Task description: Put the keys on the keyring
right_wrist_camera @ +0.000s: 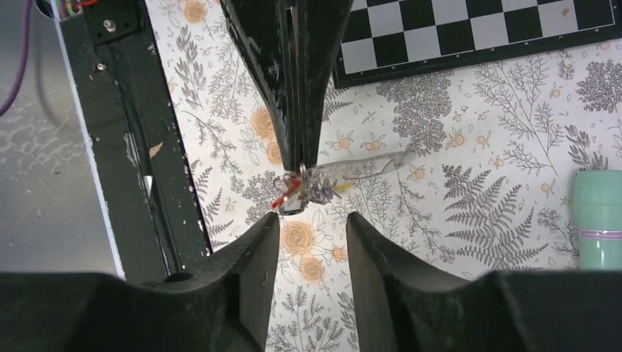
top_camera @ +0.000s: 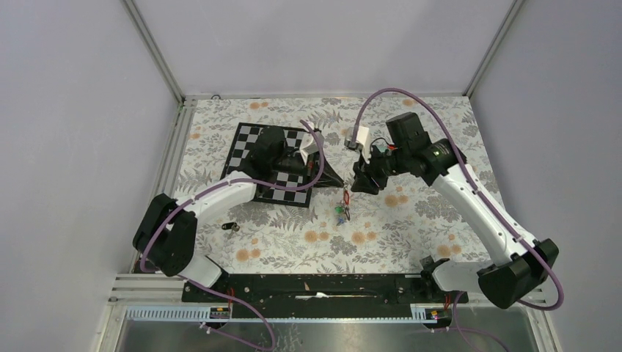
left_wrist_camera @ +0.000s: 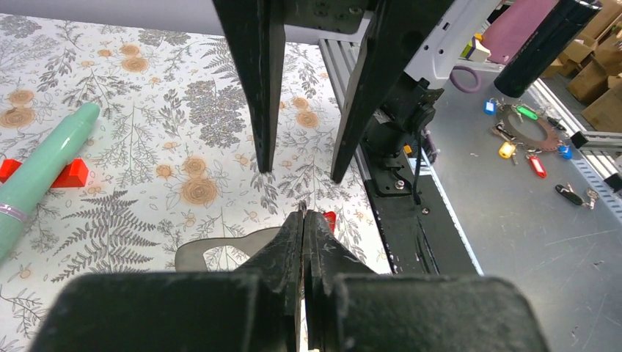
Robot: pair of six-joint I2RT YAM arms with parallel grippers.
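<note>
Floral tablecloth (right_wrist_camera: 469, 147), left tool (right_wrist_camera: 301, 163) pinching thin wire keyring (right_wrist_camera: 303, 174), colour-tagged keys (right_wrist_camera: 292, 202) bunched beside it, right tool (right_wrist_camera: 312, 220) spread

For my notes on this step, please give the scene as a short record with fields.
left gripper: shut on the keyring
right gripper: open, empty, facing the left gripper
keys: bunched just under the left fingertips, with red and yellow tags showing
tube: lying flat, apart from both grippers
chessboard: flat, bare of pieces where it shows
</note>
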